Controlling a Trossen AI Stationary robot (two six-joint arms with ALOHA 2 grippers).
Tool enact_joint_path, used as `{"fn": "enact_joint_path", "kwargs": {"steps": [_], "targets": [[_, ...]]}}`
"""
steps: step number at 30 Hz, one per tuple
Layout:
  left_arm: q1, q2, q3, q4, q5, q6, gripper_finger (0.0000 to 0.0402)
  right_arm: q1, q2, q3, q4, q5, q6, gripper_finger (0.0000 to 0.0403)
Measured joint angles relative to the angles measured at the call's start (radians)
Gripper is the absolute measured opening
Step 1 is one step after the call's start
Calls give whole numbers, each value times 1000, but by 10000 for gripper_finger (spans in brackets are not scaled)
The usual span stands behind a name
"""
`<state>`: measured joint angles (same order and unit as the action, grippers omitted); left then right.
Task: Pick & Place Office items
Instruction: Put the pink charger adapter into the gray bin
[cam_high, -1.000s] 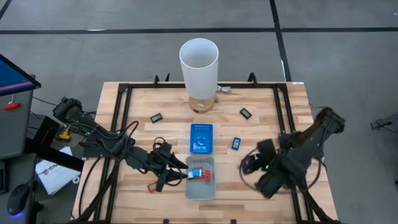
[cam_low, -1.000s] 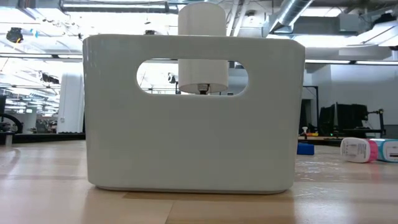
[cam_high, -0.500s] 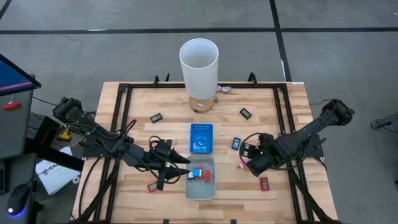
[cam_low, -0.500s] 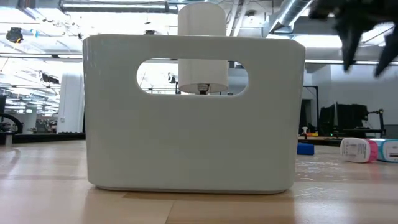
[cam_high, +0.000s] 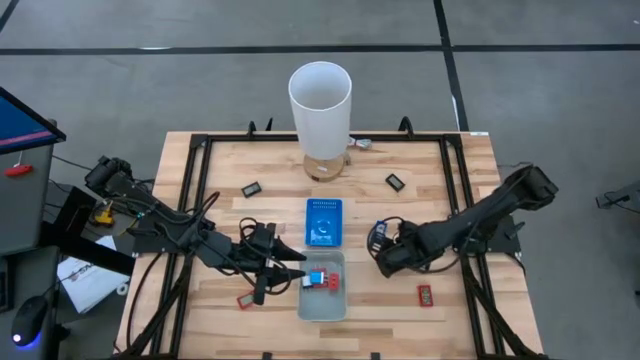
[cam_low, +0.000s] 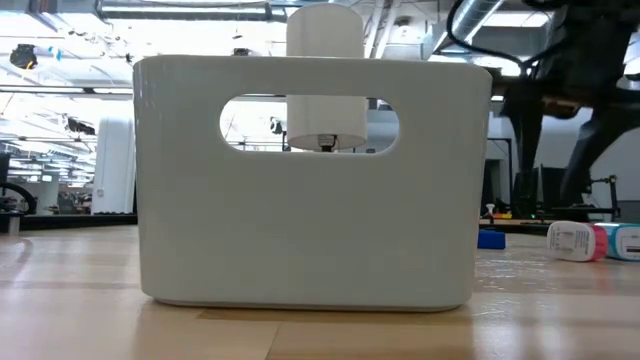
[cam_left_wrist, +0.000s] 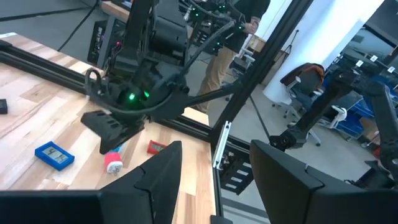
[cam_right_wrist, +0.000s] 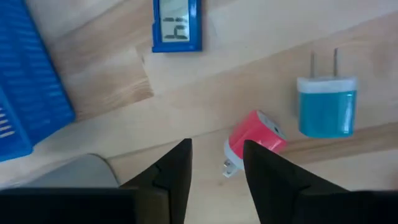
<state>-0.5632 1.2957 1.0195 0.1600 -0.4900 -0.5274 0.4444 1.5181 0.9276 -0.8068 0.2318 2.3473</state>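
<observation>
From above you have a pale wooden counter (cam_high: 270, 210) framed in black rails, standing on a grey floor (cam_high: 150, 80) crossed by dark lines. On it you can count one tall white cylinder (cam_high: 320, 105) at the far edge, one blue tray (cam_high: 323, 221) at the middle and one pale grey tray (cam_high: 322, 297) just near of it. Of the office items, two black pieces (cam_high: 251, 189) lie toward the far side, one either side of the cylinder; two red pieces lie outside the trays, one (cam_high: 243, 300) left of the grey tray and one (cam_high: 424, 294) at the near right; blue and red pieces (cam_high: 322, 280) lie in the grey tray. The left gripper (cam_high: 297, 276) hangs at that tray's left rim. The right gripper (cam_high: 383, 258) is low over the counter, right of the two trays.

At counter level, the grey tray's wall fills your picture, with the cylinder seen through its handle slot. Beyond lies a workshop with ceiling ducts, and white, pink and blue pieces (cam_low: 595, 241) rest at the right.

Your left wrist camera shows its fingers (cam_left_wrist: 158, 180) spread, holding nothing, the right arm opposite, and a person standing past the counter.

Your right wrist camera shows its fingers (cam_right_wrist: 174, 168) spread, just above one pink plug (cam_right_wrist: 256, 141); one teal plug (cam_right_wrist: 326, 104) and one blue display piece (cam_right_wrist: 177, 25) lie nearby.
</observation>
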Motion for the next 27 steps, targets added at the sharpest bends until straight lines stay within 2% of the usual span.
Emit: {"fn": "enact_joint_path", "kwargs": {"steps": [9,17,27], "targets": [[0,0,0,4,-3,0,186,4,58,0,21,-81,0,187],[0,0,0,4,-3,0,186,-2,58,0,9,-103,2,240],[0,0,0,5,-3,33,186,-17,58,0,12,-103,2,250]]}}
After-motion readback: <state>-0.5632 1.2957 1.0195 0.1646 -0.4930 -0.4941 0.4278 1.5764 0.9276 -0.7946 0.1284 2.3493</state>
